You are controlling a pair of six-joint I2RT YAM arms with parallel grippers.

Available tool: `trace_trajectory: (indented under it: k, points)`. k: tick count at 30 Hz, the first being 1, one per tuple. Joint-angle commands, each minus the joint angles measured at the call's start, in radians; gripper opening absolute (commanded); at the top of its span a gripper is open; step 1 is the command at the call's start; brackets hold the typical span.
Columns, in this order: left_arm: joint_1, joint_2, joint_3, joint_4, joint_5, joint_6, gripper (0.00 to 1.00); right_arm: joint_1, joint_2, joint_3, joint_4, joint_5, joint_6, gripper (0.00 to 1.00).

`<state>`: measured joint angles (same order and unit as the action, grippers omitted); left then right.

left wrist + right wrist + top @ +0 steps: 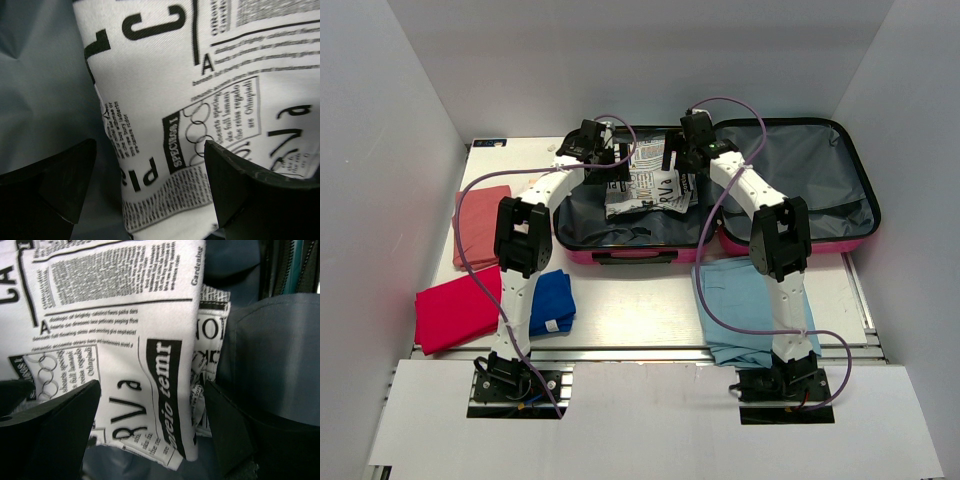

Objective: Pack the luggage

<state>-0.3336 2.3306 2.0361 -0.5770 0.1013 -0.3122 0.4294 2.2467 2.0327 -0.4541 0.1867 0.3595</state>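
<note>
The luggage (582,218) lies open at the back of the table, showing its pink shell and grey lining. A folded newspaper-print cloth (645,188) rests in its left half. My left gripper (620,160) hangs over the cloth's left edge and my right gripper (683,165) over its right edge. In the left wrist view the gripper (150,150) is open, its jaws wide apart above the printed cloth (200,75) and the grey lining (45,75). The right gripper (152,390) is also open, straddling the cloth's folded corner (125,340) without pinching it.
On the table lie a salmon cloth to the left of the suitcase and, in front of it, a red cloth (458,310), a blue folded cloth (552,300) and a light blue cloth (745,305). The suitcase lid (800,180) lies open at the right. White walls enclose the table.
</note>
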Motion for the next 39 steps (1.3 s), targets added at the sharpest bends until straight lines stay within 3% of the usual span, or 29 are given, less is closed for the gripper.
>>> trace_trajectory:
  k: [1,7,11,14,18,21,24,31,35,39]
  points:
    - [0.002,-0.151,0.009,0.0,-0.011,0.016,0.98,0.005,-0.12,0.046,-0.043,-0.056,-0.021,0.89]
    - [-0.018,-0.284,0.039,-0.072,0.027,0.032,0.98,0.026,-0.298,-0.028,-0.124,-0.127,-0.045,0.89]
    - [-0.018,-0.428,-0.077,-0.096,0.049,0.015,0.98,0.035,-0.493,-0.301,-0.17,-0.073,-0.016,0.89]
    - [-0.018,-0.617,-0.282,-0.08,0.095,0.001,0.98,0.032,-0.706,-0.579,-0.192,-0.026,0.042,0.89]
    - [-0.027,-0.92,-0.749,0.093,0.216,-0.092,0.98,0.032,-1.064,-0.942,-0.192,-0.058,0.165,0.89]
    - [-0.038,-1.109,-0.998,0.193,0.335,-0.197,0.98,0.035,-1.221,-1.16,-0.19,-0.105,0.191,0.89]
    - [-0.05,-1.212,-1.094,0.157,0.413,-0.241,0.98,0.04,-1.231,-1.279,-0.176,-0.113,0.167,0.89]
    - [-0.068,-1.459,-1.254,-0.052,0.259,-0.284,0.98,0.094,-1.104,-1.497,0.084,-0.234,0.173,0.89]
    - [-0.068,-1.602,-1.292,-0.139,0.233,-0.318,0.98,0.235,-1.04,-1.551,0.201,-0.322,0.228,0.89]
    - [-0.068,-1.663,-1.338,-0.179,0.238,-0.337,0.98,0.412,-0.931,-1.502,0.279,-0.343,0.309,0.89]
